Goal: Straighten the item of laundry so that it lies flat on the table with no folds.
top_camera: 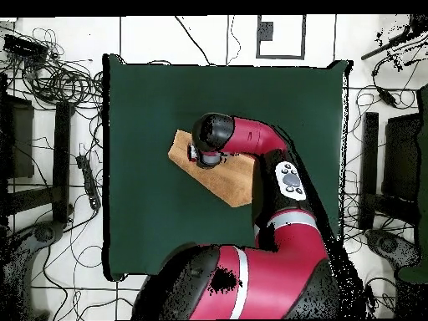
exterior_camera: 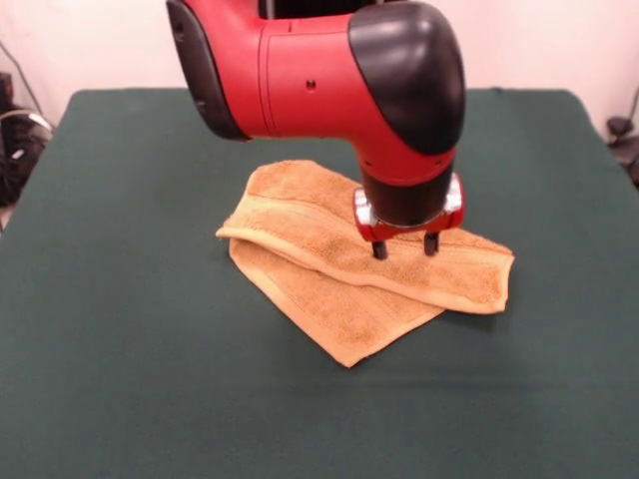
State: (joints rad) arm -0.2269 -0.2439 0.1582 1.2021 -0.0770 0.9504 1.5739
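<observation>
Near the middle of the large dark green cloth-covered table [exterior_camera: 120, 349] lies the small orange-tan terry-cloth hand towel [exterior_camera: 329, 289], folded over itself so that an upper layer with a ribbed border band runs across a lower layer whose corner points toward the camera in the front view. Directly above the towel's upper fold hangs the red and black arm's gripper [exterior_camera: 405, 245], its two dark fingers [exterior_camera: 379, 249] pointing straight down with a clear gap between them and nothing held in that gap; the tips sit right at the cloth's surface. From overhead, the arm's bulky black-capped wrist covers much of the towel [top_camera: 238, 180], leaving its ends showing on either side.
</observation>
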